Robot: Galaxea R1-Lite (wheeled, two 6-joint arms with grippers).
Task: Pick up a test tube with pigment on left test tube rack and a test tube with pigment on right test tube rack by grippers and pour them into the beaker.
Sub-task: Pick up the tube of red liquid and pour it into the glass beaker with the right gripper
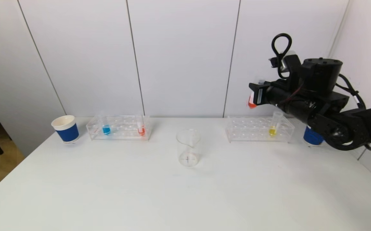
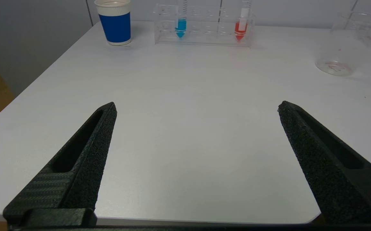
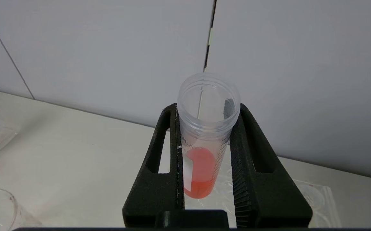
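While right gripper (image 3: 204, 150) clamps red-pigment tube (image 3: 204, 141) above right rack (image 1: 258, 129) | left gripper (image 2: 197, 107) gapes empty | next: carry over beaker (image 1: 188, 147), tip.

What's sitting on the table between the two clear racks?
Only the empty glass beaker, roughly midway between the left rack and the right rack; otherwise bare tabletop. The head view shows it.

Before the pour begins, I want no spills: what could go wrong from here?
1. The right gripper holds the uncapped orange-pigment tube high above the right rack; tilting before it reaches the beaker would likely spill on the table.
2. The beaker's mouth is wide, but a badly aimed stream may miss.
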